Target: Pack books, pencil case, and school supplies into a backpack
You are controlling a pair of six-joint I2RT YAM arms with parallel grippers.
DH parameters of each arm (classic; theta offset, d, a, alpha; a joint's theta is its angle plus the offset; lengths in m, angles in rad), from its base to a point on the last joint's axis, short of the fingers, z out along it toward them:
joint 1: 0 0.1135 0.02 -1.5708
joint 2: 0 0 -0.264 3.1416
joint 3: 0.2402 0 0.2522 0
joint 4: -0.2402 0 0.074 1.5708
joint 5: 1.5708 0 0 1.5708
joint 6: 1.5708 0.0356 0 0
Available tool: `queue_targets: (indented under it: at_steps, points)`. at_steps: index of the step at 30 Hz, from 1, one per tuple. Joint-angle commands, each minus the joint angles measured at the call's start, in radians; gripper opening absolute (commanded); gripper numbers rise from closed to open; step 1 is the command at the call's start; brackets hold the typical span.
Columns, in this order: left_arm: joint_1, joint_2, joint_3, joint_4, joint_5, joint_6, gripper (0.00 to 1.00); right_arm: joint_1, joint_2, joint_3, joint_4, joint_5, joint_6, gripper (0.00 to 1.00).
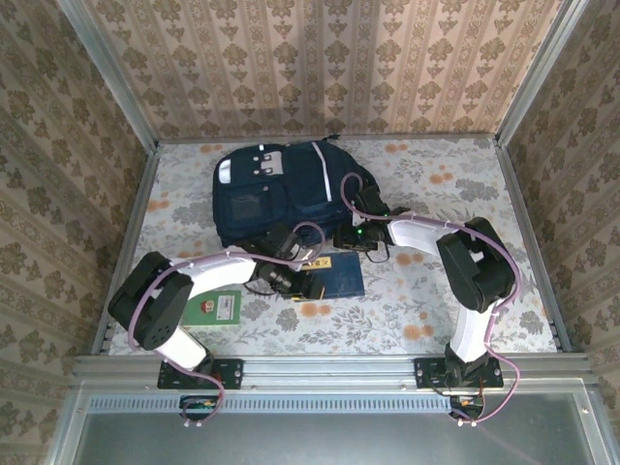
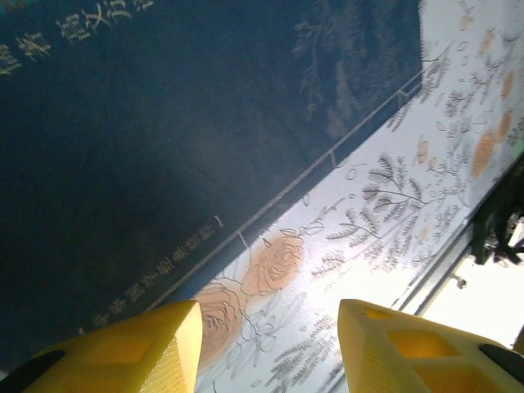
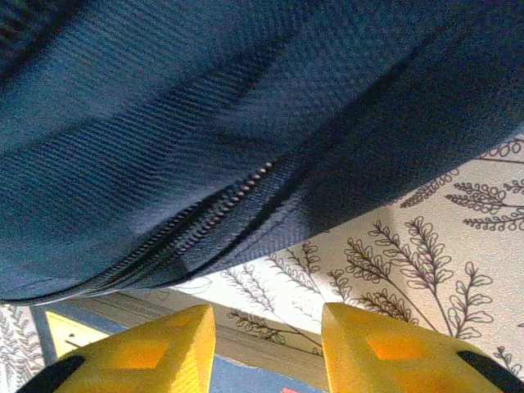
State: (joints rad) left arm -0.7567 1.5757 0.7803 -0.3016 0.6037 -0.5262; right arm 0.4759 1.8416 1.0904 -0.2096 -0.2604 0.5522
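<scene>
Navy fabric with thin white stripes, the backpack lay at upper centre of the top view, its inside hidden; a navy book lay flat just below it; a green-and-white book sat lower left; left gripper and right gripper both gaped, released, grasping nothing.

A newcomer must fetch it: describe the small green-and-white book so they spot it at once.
Start from the navy backpack at the back of the flowered table and come toward the near left corner. The green-and-white book lies flat there beside the left arm. It is small and mid-green, unlike the larger navy book to its right.
</scene>
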Motion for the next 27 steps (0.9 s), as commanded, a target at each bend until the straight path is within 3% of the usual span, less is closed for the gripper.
queue_targets:
  at_steps: [1, 13, 20, 27]
  points:
    - [-0.007, 0.037, -0.019, 0.055, -0.027, -0.012, 0.48, 0.003, 0.010, 0.008, -0.006, -0.021, -0.015, 0.40]
    - [-0.006, 0.046, 0.016, -0.039, -0.195, 0.017, 0.50, 0.013, -0.159, -0.240, 0.043, -0.016, 0.012, 0.40]
    - [0.021, 0.053, 0.039, -0.031, -0.208, 0.015, 0.51, 0.059, -0.330, -0.419, 0.076, -0.075, 0.055, 0.44]
    - [0.040, 0.106, 0.143, -0.067, -0.214, 0.045, 0.51, 0.103, -0.422, -0.488, 0.053, -0.173, 0.062, 0.46]
